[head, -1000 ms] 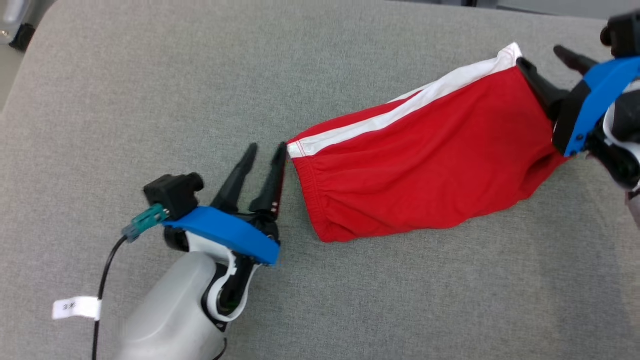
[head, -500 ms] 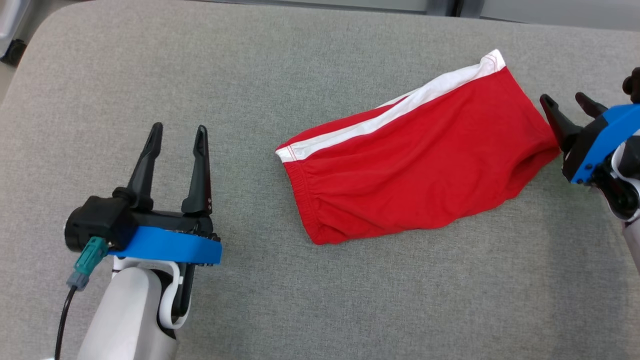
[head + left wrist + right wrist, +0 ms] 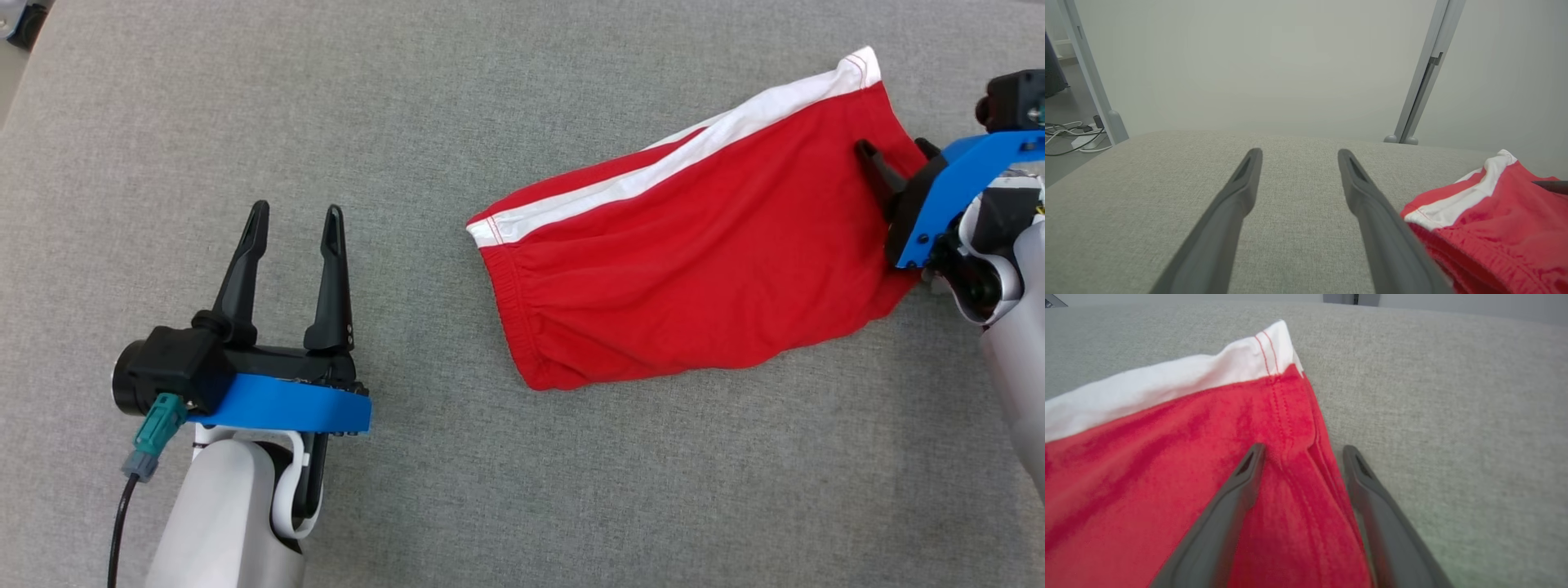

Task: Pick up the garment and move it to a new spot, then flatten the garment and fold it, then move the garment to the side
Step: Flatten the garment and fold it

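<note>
Right pincer (image 3: 896,149) has advanced, spread, astride the garment (image 3: 694,245) hem; left pincer (image 3: 295,216) gapes over bare cushion (image 3: 408,122).

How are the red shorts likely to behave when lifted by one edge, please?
Probably floppy: the shorts lie wrinkled on the cushion. Likely light, being thin cloth; lifted by the right gripper alone, they would probably sag.

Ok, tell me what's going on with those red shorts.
A two-armed robot is working on the red shorts, which lie fairly flat on the grey cushioned surface. The right claw is open at the shorts' hem end, with one finger over the red cloth and the other beyond its edge. It has not pinched anything yet. The left claw is open too, over bare cushion and apart from the waistband end.
</note>
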Robot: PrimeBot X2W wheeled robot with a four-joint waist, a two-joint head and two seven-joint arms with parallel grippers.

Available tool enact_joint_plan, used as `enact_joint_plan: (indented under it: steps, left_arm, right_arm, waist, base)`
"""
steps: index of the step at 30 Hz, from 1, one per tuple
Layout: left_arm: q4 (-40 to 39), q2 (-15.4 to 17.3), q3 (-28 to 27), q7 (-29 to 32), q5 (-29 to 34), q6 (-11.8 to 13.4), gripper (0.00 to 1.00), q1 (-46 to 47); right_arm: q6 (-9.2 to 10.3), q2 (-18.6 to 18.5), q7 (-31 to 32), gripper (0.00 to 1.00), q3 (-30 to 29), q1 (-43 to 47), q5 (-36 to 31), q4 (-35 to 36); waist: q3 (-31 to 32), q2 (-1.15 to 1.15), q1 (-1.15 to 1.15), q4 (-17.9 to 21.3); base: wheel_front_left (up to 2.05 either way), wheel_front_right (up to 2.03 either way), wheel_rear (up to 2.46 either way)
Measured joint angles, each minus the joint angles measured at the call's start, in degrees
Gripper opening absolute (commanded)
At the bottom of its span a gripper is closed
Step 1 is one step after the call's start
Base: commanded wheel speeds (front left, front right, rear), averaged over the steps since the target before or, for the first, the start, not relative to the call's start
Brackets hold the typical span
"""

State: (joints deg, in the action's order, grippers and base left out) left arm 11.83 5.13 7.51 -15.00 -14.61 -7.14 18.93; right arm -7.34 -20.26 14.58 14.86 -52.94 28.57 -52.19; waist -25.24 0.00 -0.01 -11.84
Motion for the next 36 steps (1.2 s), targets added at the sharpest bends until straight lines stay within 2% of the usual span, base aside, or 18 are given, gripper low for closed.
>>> enact_joint_plan:
  steps: [1,2,3,11,16,23,29,36]
  left_arm:
    - [0.1,-0.1,0.1,0.0,0.0,-0.1,1.0,0.0]
    - [0.1,-0.1,0.3,0.0,0.0,-0.1,1.0,0.0]
    - [0.2,-0.2,0.5,0.0,0.0,-0.1,1.0,0.0]
    - [1.3,0.6,1.1,0.0,-1.1,-0.1,1.0,-1.1]
    - [1.7,1.6,2.1,0.0,-1.5,-0.1,1.0,-2.7]
    - [1.9,2.3,2.5,0.0,-1.6,-0.1,1.0,-4.8]
    - [2.5,2.5,3.2,0.0,-2.0,-0.1,1.0,-5.4]
    - [3.1,2.5,4.0,0.0,-2.7,-0.1,1.0,-5.8]
  right_arm:
    - [0.03,-0.1,0.5,0.45,0.6,0.0,-0.5,0.2]
    - [0.04,-0.1,0.5,0.03,1.3,0.2,-0.8,0.5]
    - [0.04,0.0,0.4,0.0,1.7,0.5,-1.0,0.9]
    - [-0.14,-0.3,-5.1,0.0,0.0,6.3,0.0,5.3]
    - [-0.14,-2.4,-7.5,0.0,-5.1,10.8,-0.4,7.9]
    - [-0.14,-3.0,-7.0,0.0,-13.7,16.5,-6.2,11.3]
    - [-0.14,0.1,-3.1,0.0,-18.9,18.3,-12.4,16.5]
    - [-0.14,7.0,3.0,0.0,-15.5,20.1,-15.5,25.6]
  waist:
    - [0.1,0.0,0.0,0.0]
    - [0.2,0.0,0.0,0.0]
    - [0.4,0.0,0.0,0.0]
    - [3.4,0.0,0.01,1.7]
    - [6.5,0.0,0.01,3.4]
    - [10.3,0.0,0.01,5.9]
    - [12.1,0.0,0.01,6.5]
    - [13.7,0.0,0.01,5.2]
  base:
    - [0.0,0.0,0.0]
    - [0.0,0.0,0.0]
    - [0.0,0.0,0.0]
    - [0.0,0.0,0.0]
    - [0.0,0.0,0.0]
    - [0.0,0.0,0.0]
    - [0.0,0.0,0.0]
    - [0.0,0.0,0.0]
